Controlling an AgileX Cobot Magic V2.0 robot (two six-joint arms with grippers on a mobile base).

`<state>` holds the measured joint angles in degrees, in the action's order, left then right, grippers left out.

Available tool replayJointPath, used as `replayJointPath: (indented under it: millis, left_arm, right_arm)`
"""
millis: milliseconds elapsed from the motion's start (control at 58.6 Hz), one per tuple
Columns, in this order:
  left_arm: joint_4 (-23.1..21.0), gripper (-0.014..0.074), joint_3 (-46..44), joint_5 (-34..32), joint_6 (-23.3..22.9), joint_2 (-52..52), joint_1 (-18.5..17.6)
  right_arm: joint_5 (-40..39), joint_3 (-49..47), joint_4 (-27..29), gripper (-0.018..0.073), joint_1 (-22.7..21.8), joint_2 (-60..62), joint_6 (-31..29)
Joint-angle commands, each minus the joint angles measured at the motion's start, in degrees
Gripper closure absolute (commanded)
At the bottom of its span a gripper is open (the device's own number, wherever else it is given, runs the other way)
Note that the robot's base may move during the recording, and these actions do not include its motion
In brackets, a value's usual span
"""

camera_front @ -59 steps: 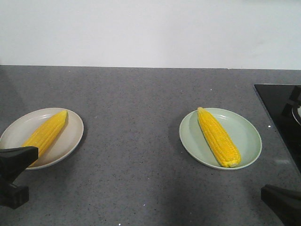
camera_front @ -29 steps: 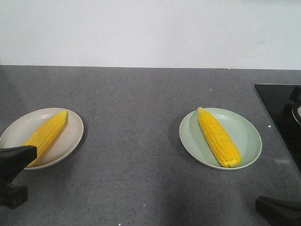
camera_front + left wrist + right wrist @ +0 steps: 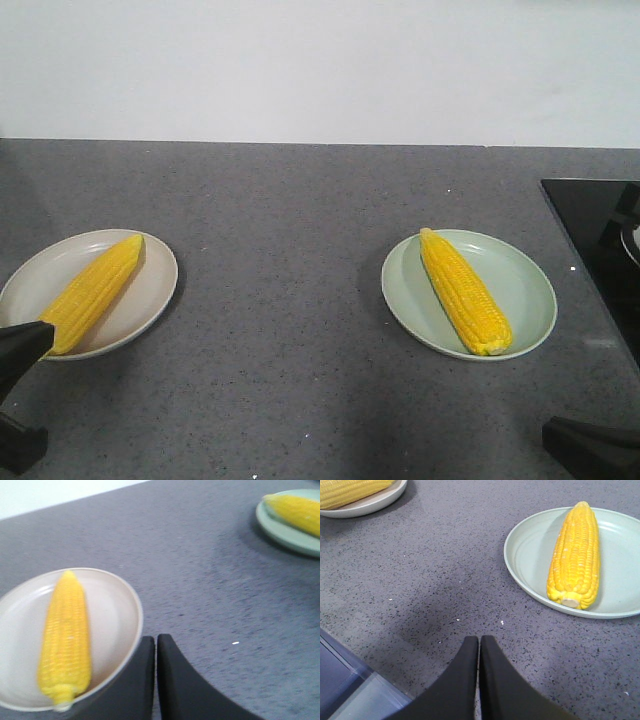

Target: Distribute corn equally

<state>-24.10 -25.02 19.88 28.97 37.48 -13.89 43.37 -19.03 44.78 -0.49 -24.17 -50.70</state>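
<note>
One bright yellow cob of corn [image 3: 93, 293] lay on the beige round plate [image 3: 155, 262] at the grey countertop's left edge, another yellow cob [image 3: 464, 290] on the pale green round plate [image 3: 530, 283] toward the right. The left gripper [image 3: 156, 652] and right gripper [image 3: 479, 652] were both clenched and empty, clear of the plates. The sharing looked done, so next called only for parking both arms.

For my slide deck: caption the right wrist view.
Shut right gripper hangs over the grey counter, near a green plate holding one corn cob.
</note>
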Motion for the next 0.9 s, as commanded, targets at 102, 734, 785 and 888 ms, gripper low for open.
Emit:
replayJointPath:
  millis: [102, 734, 785, 888]
  left_arm:
    - [-2.53, 0.0602, 10.43, -19.44, -0.92, -9.54, 0.07]
    - [-10.43, 0.0602, 25.23, -16.73, 7.36, -38.91, 16.39]
    - [-10.43, 0.0602, 25.23, -15.65, 7.36, -38.91, 16.89]
    - [-10.43, 0.0602, 25.23, -14.93, 7.15, -38.91, 17.12]
  right_arm:
    - [-1.81, -1.58, 2.00, 0.0564, -0.08, -0.25, -0.16]
    - [-1.16, -1.58, 1.93, 0.0564, -0.08, -0.19, -0.16]
    - [-1.16, -1.58, 1.93, 0.0564, -0.08, -0.19, -0.16]
    - [-1.17, -1.58, 1.88, 0.0564, -0.08, -0.19, -0.16]
